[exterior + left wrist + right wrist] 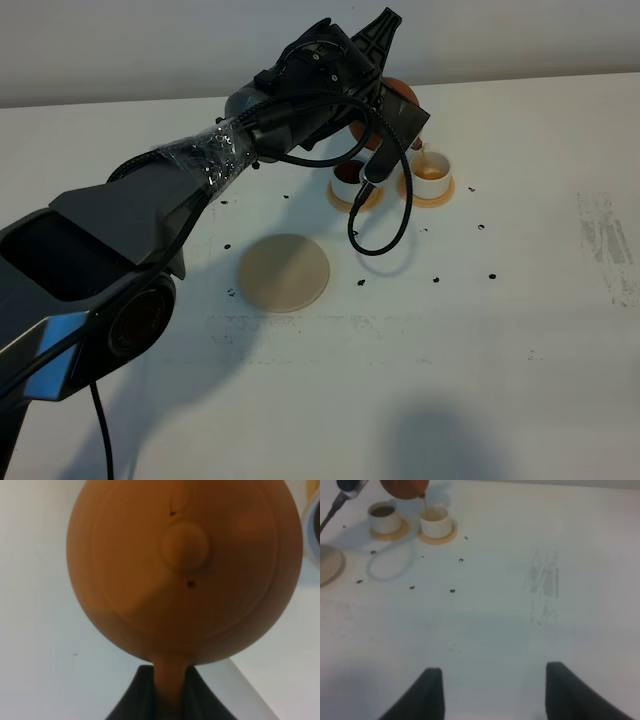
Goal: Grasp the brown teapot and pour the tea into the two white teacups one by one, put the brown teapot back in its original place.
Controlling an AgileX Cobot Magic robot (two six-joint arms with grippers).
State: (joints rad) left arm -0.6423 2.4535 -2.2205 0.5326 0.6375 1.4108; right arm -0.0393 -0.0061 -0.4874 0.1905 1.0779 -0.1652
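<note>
Near far table edge (520,84), brown teapot (165,580)

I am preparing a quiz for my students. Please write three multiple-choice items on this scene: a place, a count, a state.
1. Where is the brown teapot? A standing on the table; B held above a cup; C lying on the table.
2. How many white teacups stand on coasters? A one; B two; C three.
3. The right gripper is: A open; B shut on a cup; C shut on the teapot.
1 B: the left gripper clamps it. 2 B: both stand side by side. 3 A: its jaws stand apart, holding nothing.
</note>
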